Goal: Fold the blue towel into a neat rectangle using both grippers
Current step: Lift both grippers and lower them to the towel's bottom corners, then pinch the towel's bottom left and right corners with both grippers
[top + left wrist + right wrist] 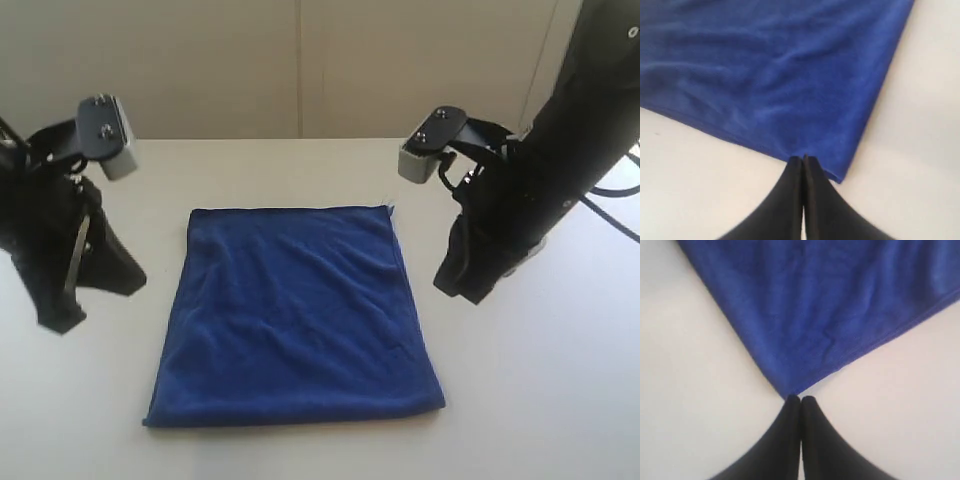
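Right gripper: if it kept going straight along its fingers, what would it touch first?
Probably a corner of the blue towel, lying just ahead of the shut right gripper in its wrist view. Height is unclear, so it could instead land on the table beside that corner.

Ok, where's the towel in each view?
Exterior: towel lies flat in the middle of the table.
Left wrist: towel fills the upper part, with a corner beside the shut left gripper.
Right wrist: towel fills the upper part, with a corner pointing at the shut right gripper.
Shared landmark: the white table bordering the towel's edges.
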Motion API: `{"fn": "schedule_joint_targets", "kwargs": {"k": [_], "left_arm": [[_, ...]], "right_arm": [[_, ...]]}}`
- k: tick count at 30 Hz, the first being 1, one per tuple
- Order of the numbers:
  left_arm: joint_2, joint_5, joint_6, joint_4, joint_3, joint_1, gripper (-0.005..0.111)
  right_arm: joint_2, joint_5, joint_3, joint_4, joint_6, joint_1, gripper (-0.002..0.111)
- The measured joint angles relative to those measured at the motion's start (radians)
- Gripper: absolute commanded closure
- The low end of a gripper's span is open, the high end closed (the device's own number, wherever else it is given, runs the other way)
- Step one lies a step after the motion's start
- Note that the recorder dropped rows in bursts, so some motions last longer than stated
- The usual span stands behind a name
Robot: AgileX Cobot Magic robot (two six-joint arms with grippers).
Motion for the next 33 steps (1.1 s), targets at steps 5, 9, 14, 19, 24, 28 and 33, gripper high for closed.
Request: {"fn": "schedule_joint_targets", "kwargs": {"k": [5,9,14,19,24,28,33], "left_arm": [[-0.015,-0.002,-0.002,0.034,0.106,-0.025,0.107],[-0.003,-0.030,0.049,0.028,0.147,-0.025,0.099],[0.018,-0.049,0.179,-0.020,0.181,-0.025,0.069],[0.032,-0.081,0.330,-0.075,0.213,-0.025,0.048],[0.070,-0.171,0.443,-0.121,0.257,-0.025,0.048],[0.113,-0.202,0.577,-0.227,0.274,-0.025,0.048],[0.168,-0.236,0.723,-0.325,0.276,-0.025,0.048]], "right_arm": [[-0.003,0.003,0.066,-0.008,-0.169,0.019,0.108],[-0.003,-0.048,0.108,-0.013,-0.302,0.052,0.108],[-0.001,-0.124,0.155,-0.016,-0.391,0.110,0.097],[0.024,-0.174,0.202,-0.016,-0.510,0.136,0.064],[0.051,-0.294,0.234,-0.020,-0.546,0.138,0.047],[0.072,-0.330,0.242,-0.020,-0.555,0.138,0.047],[0.102,-0.356,0.264,-0.020,-0.571,0.138,0.047]]}}
